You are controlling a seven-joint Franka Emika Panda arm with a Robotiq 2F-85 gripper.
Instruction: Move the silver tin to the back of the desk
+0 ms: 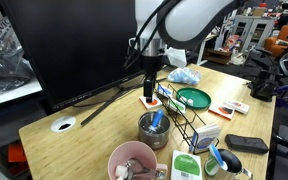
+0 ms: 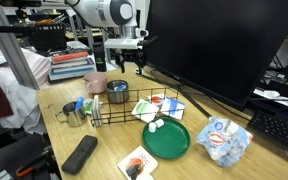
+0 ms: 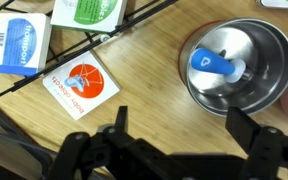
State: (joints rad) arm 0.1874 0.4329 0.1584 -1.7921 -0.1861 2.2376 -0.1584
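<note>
I see the arm [image 1: 184, 18] reaching in from above, wrist vertical, hand [image 2: 127, 66] pointing straight down and hanging in the air. Wrist view: fingers [image 3: 112, 128] spread wide apart, nothing between them, touching nothing.

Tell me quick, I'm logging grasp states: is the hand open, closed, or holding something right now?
Hand: open, holding nothing; the silver tin is not in its grip.

Dull brushed-metal silver tin [image 3: 266, 48]; light wood-grain desk [image 1: 94, 125], seemingly matt.
</note>
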